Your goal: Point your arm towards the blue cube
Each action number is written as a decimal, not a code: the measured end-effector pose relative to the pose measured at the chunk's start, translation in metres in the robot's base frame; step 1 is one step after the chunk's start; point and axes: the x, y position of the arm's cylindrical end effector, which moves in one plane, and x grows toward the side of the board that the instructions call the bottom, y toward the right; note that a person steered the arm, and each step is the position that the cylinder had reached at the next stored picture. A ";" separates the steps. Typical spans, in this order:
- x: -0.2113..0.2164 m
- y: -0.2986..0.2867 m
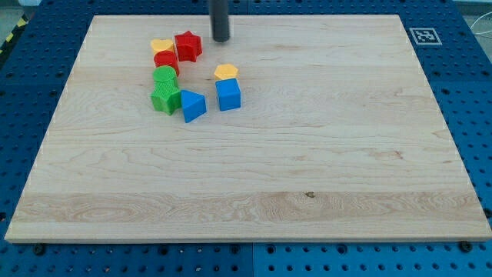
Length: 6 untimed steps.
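The blue cube [228, 95] sits on the wooden board [307, 154] in the upper left part of the view. A yellow block [226, 72] touches its top side. My tip [221, 38] is near the view's top, above the yellow block and the blue cube, and just right of the red star [187, 46]. It touches no block.
A blue triangular block [192, 105] lies left of the blue cube. A green star-like block [165, 98], a green round block [164, 75], a red block [166, 61] and a yellow block [162, 47] form a column further left. A marker tag [423, 35] is at the board's top right.
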 end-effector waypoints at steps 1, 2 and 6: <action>0.025 0.032; 0.054 0.068; 0.186 0.077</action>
